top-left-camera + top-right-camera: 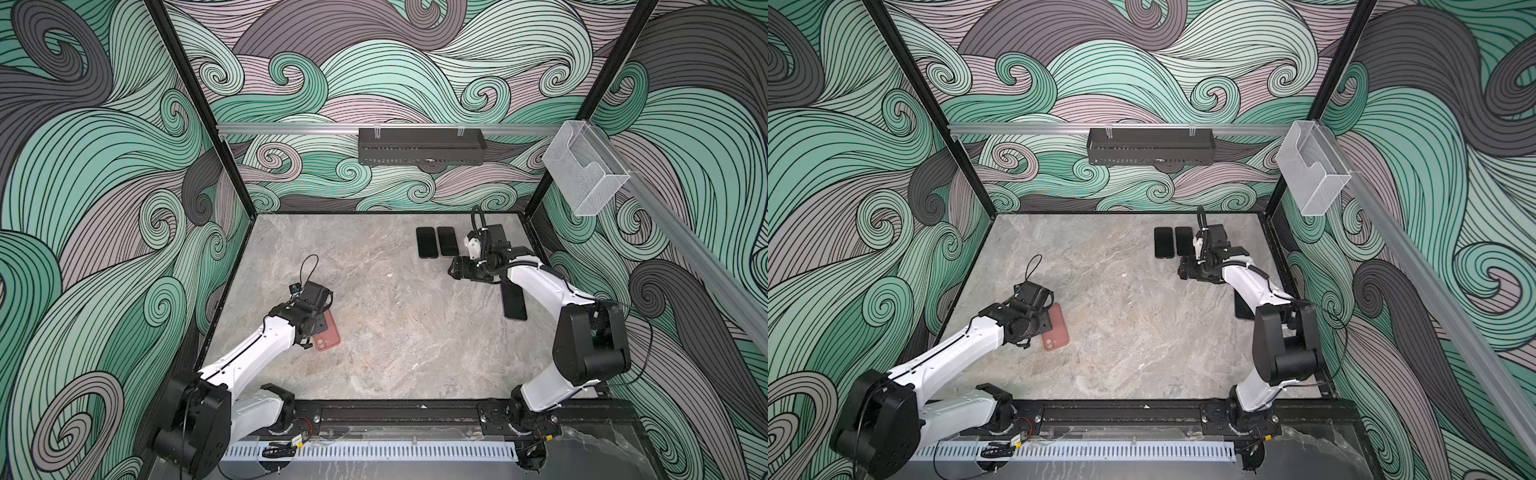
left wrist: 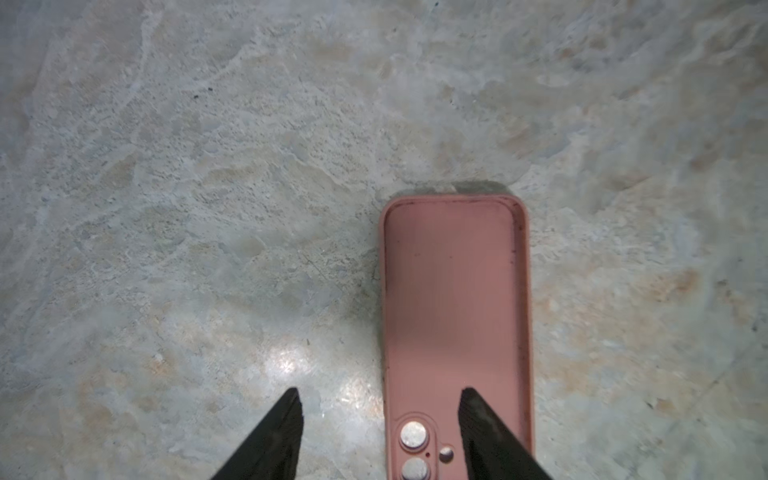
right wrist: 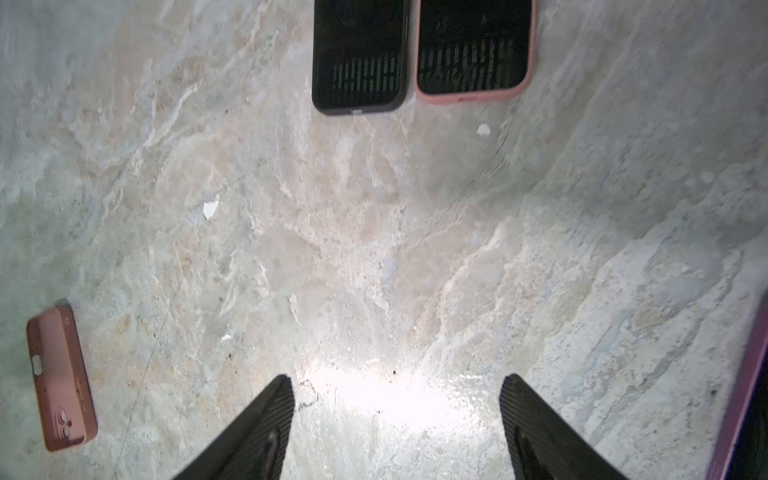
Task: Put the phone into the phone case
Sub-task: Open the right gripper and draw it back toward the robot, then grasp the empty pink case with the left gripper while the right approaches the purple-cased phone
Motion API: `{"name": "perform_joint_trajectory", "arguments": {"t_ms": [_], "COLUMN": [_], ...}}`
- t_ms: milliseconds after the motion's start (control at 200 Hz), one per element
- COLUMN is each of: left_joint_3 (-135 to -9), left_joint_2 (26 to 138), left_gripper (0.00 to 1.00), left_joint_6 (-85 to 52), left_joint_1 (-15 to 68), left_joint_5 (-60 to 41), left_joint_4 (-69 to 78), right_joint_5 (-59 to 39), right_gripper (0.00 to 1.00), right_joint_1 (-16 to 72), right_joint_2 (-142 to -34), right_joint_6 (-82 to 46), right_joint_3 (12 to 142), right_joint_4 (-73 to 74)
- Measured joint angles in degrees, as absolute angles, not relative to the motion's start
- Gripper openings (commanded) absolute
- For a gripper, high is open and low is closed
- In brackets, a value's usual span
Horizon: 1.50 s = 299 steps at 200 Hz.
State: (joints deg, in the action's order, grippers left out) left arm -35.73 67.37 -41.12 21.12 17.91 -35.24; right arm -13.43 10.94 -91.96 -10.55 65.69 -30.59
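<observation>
Left claw (image 2: 381, 392) open, straddling one side wall of the pink case (image 2: 453, 291); closing there may tip or drag the case. Right claw (image 3: 397, 378) open, empty, well apart from the case.

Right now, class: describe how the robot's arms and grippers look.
The left arm and right arm have white shells and bulky black joints. A thin black cable loops above the left wrist. A ribbed black hose runs along the right arm. The left gripper and right gripper each carry two black tapered fingers.

White-shelled arms (image 1: 249, 351) with black joints (image 1: 590, 340), looped black cables (image 1: 474, 220), ribbed black fingers (image 3: 257, 432).
</observation>
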Motion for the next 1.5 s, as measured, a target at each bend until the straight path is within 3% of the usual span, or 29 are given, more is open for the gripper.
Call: {"name": "perform_joint_trajectory", "arguments": {"t_ms": [130,411,596,716,876,966,1497], "left_joint_3": [-35.73,-36.18,-38.04,-39.07,-42.00,-43.92,-66.24], "left_joint_2": [70.19,77.23,80.60,81.80,84.03,85.08,96.40], "left_gripper": [0.45,0.40,0.17,0.08,0.07,0.00,0.00], "left_joint_6": [-42.00,-42.09,-41.74,-40.95,-36.45,-33.82,-11.46], "left_joint_1": [21.10,19.75,19.51,19.44,19.38,19.77,28.51], "left_joint_5": [17.17,14.20,11.35,10.20,7.64,6.35,3.62], "left_joint_4": [-34.44,-33.71,-32.56,-32.34,-33.17,-33.80,-41.25], "right_joint_5": [-14.61,-16.91,-17.15,-17.19,-17.17,-17.12,-13.76], "right_gripper": [0.79,0.80,0.80,0.80,0.80,0.80,0.81], "right_joint_1": [12.53,14.94,15.27,15.38,15.53,15.53,15.53], "right_joint_2": [-88.12,-80.88,-80.58,-80.23,-79.11,-78.72,-70.41], "right_joint_6": [-9.93,-9.82,-9.74,-9.47,-9.19,-9.04,-10.20], "right_joint_3": [62.39,56.51,55.51,55.44,54.92,54.48,48.34], "right_joint_4": [-29.78,-26.79,-26.72,-26.70,-26.68,-26.74,-27.03]}}
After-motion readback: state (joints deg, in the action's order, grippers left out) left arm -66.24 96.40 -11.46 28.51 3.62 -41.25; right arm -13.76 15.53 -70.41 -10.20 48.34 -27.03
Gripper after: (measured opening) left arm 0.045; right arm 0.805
